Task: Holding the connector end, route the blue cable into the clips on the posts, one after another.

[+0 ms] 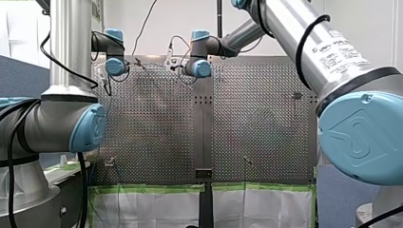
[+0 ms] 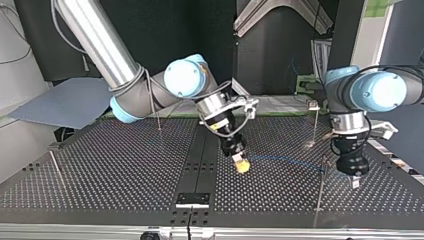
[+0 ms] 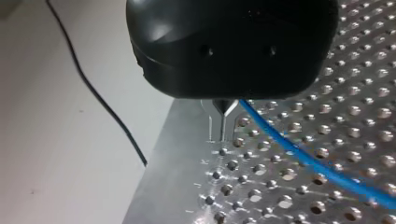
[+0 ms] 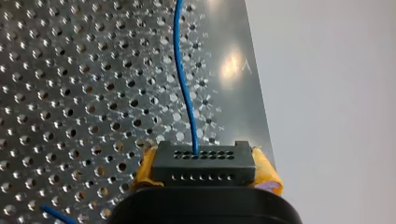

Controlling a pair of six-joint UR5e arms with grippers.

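Right hand: my right hand (image 4: 205,173) is closed on the black connector (image 4: 204,158), with a yellow pad (image 4: 267,176) against each short side. Gripping it by the flanks leaves free the holed face, where the blue cable (image 4: 183,79) comes out.
Left hand: my left hand (image 3: 223,108) has its metal fingertips drawn together to a point just above the table (image 3: 280,196). The cable emerges right at them, so I judge it nipped there, though the black body hides the grip itself.
Why two holds: going by the task, one hand steers the connector end while the other pins the far stretch. That should make the span between them taut enough to lower into a clip.
Where the cable is: in the top view it hangs low over the table between the two hands, to the right of the middle. It reaches a thin post (image 2: 320,192) just beside my left hand, but I cannot tell whether it sits in that post's clip.
Cable axis: in the top view it runs nearly level from side to side with a slight bow. In the right wrist view it runs straight ahead of the hand with a soft S-bend.
Connector heading: its long axis lies across the hand, from pad to pad. Its holed face points ahead, along the cable.
Other posts: another post (image 2: 159,120) stands well apart, at the far side of the table in the top view, and its clip is too small to read.
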